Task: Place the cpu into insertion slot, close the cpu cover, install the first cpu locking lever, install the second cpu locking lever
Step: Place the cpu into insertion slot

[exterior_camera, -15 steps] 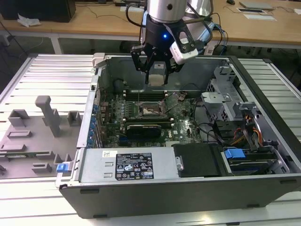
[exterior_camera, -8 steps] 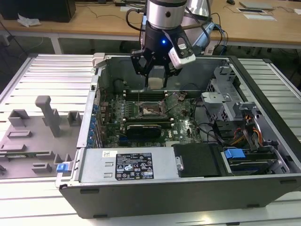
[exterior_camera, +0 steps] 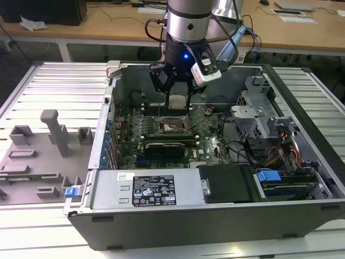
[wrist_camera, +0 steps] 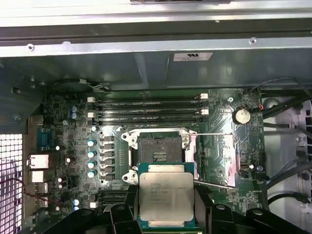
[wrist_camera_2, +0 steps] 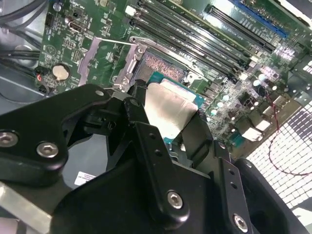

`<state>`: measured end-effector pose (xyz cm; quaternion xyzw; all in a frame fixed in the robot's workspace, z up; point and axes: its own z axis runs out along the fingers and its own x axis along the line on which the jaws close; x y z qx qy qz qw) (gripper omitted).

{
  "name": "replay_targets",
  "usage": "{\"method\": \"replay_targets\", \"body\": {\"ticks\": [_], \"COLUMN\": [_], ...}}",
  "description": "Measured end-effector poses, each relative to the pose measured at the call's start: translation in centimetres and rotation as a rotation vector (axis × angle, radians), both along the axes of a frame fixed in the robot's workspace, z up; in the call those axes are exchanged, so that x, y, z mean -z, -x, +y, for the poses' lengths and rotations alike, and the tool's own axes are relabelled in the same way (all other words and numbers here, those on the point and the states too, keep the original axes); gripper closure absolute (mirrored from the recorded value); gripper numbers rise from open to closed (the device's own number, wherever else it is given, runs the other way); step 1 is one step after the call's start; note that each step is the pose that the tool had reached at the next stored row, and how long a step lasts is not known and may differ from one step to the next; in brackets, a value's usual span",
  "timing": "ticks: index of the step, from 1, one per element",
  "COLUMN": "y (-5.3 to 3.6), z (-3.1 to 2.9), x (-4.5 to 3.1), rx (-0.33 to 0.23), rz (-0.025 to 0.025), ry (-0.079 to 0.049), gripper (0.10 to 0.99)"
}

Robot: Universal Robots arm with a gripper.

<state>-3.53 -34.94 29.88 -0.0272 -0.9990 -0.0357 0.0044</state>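
I see gripper [wrist_camera: 166,215] jaws pinching cpu [wrist_camera: 165,197] by opposite edges, held above bare insertion slot [wrist_camera: 158,153]; cpu cover [wrist_camera: 215,161] lies flipped open beside slot.

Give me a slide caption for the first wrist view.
End effector grips the cpu, not yet seated in the empty insertion slot on the green motherboard.

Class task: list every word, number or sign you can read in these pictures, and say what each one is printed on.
No text reads with certainty.
Fine print on the cpu top: too small to read.
White label on the case wall: blurred, unreadable.
Black label on the metal cover: symbols and print, too small.
Small white sticker beside it: too small.
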Motion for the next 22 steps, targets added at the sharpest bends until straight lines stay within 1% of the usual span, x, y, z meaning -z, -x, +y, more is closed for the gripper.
{"method": "replay_targets", "body": {"ticks": [2, 4, 5, 7, 8, 11, 15, 17, 22], "y": [0.00, 0.00, 0.00, 0.00, 0.00, 0.00, 0.00, 0.00, 0.00], "z": [0.00, 0.00, 0.00, 0.00, 0.00, 0.00, 0.00, 0.00, 0.00], "x": [0.03, 0.07, 0.10, 0.12, 0.14, 0.23, 0.28, 0.32, 0.38], "rx": [0.027, 0.090, 0.139, 0.172, 0.201, 0.315, 0.389, 0.442, 0.529], "rz": [-0.0001, -0.0001, -0.0001, -0.0001, -0.0001, -0.0001, -0.0002, -0.0001, -0.0002], "ry": [0.000, 0.000, 0.000, 0.000, 0.000, 0.000, 0.000, 0.000, 0.000], "gripper": [0.545, 0.545, 0.545, 0.545, 0.545, 0.545, 0.545, 0.545, 0.545]}}
